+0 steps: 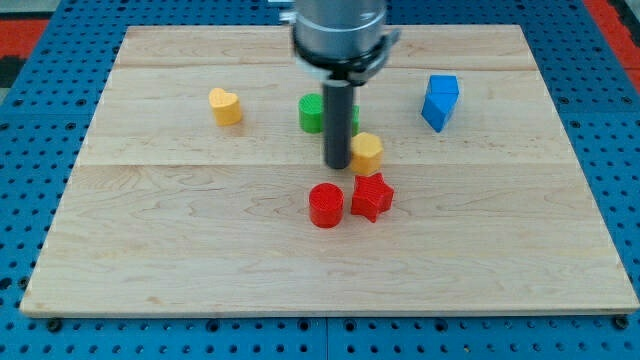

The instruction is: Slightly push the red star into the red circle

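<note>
The red star [372,196] lies near the middle of the wooden board, just to the right of the red circle [325,205]; a narrow gap shows between them. My tip [337,165] is above both red blocks toward the view's top, close to the left side of a yellow block [367,152]. The tip touches neither red block.
A green block [314,113] stands partly behind the rod. A yellow heart-like block [226,105] is at the upper left. A blue block [440,101] is at the upper right. The wooden board [150,250] lies on a blue pegboard.
</note>
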`<state>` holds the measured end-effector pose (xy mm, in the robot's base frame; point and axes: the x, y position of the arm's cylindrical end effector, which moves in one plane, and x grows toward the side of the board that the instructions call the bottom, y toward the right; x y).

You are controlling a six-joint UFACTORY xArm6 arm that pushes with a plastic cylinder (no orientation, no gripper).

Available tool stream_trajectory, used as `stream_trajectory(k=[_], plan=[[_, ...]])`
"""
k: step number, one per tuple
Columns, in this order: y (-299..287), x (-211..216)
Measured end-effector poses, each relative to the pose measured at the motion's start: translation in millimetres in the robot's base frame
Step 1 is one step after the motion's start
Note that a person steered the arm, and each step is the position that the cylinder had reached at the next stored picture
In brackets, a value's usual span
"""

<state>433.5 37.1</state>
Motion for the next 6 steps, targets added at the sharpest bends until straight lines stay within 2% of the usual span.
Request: stream_trajectory(k=[3, 4, 5, 6], plan=[[79.1, -14.6], [83.3, 4.1], [54.3, 21.0], [-13.3, 40.0]])
